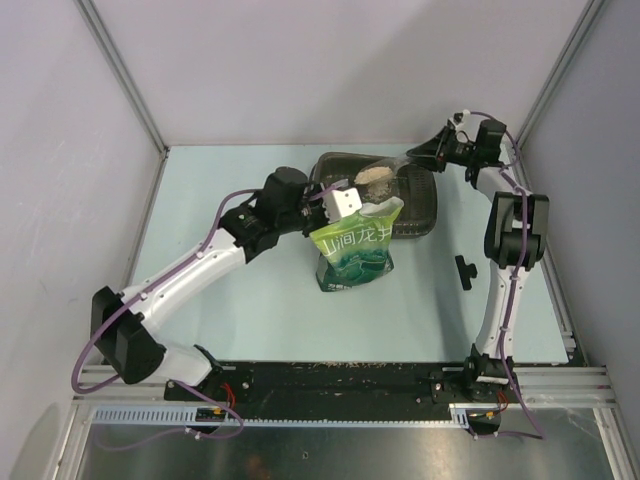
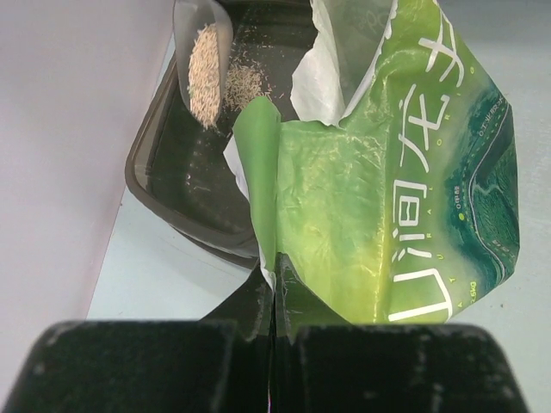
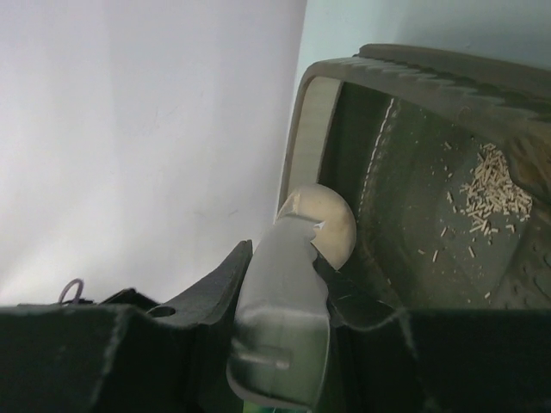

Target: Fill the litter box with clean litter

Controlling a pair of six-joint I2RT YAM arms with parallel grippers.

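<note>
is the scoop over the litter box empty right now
No, the clear scoop holds a heap of tan litter above the litter box, whose floor has only a few scattered granules.

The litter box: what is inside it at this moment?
A small scatter of litter lies on the litter box floor. A clear scoop loaded with more is over the floor; touching or not, I cannot tell. The green bag hides part of the floor.

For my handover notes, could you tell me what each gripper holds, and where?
Left gripper: bag, by its opened top edge. Right gripper: scoop, by its handle.
</note>
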